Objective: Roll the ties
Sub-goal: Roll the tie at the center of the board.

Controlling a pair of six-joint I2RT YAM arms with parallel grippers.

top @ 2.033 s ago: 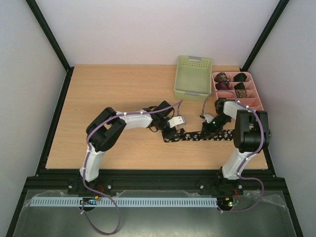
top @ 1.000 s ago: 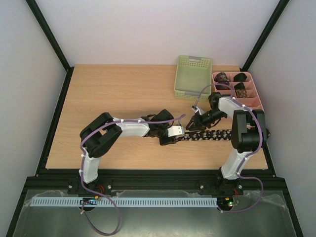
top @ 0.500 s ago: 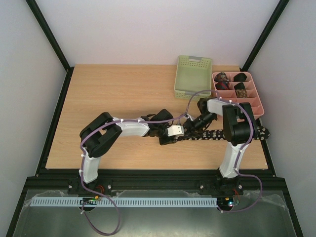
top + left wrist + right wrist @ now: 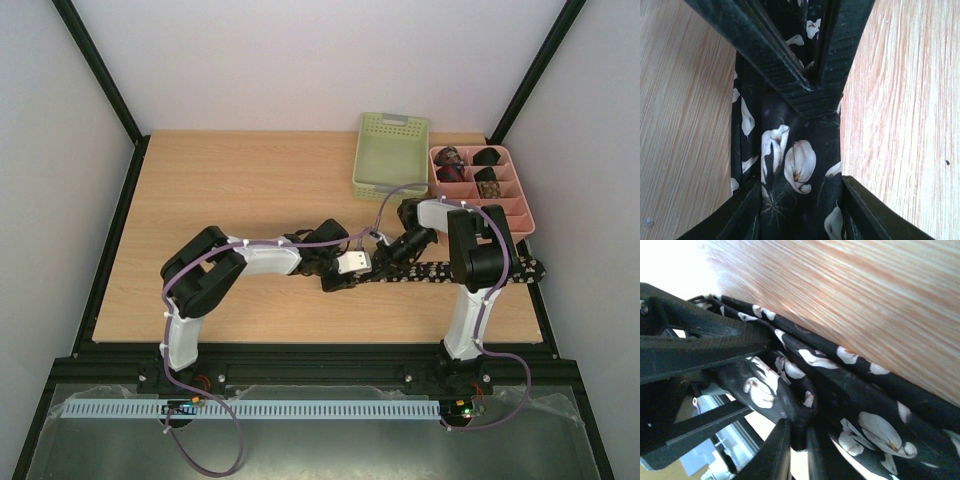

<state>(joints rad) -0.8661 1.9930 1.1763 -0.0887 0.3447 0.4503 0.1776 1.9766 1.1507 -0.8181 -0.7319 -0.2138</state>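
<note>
Light wood-grain table (image 4: 230, 190), black frame round its edge, plain white walls on 3 sides w/ black corner posts (image 4: 95, 70). Near edge: black rail carrying both arm bases, white slotted cable duct (image 4: 250, 410) below it, purple cables looping along the arms.

Back right: pale green perforated plastic basket (image 4: 391, 150). Just beside it on the right is a pink plastic divided tray (image 4: 522, 208) w/ small rolled ties (image 4: 487, 157) in its rear compartments (dark red, black, brown).

Long black fabric tie w/ white flower print (image 4: 450, 271) lies flat on the table, front right, running approx. left-right. Its right end reaches the table's right edge; its left end is under the two wrists, which meet mid-table.

Right pincer (image 4: 797, 432): narrow, fingers nearly together and nipping a raised fold of the tie. In the left wrist view the same fingers show as a V closing on the cloth.

Left pincer (image 4: 801, 187): fingers apart, one at each side edge of the tie. The cloth is flat and unbunched between them, w/ a folded layer showing along its left edge. The 2 pincers sit just beside each other on the same stretch of tie.
</note>
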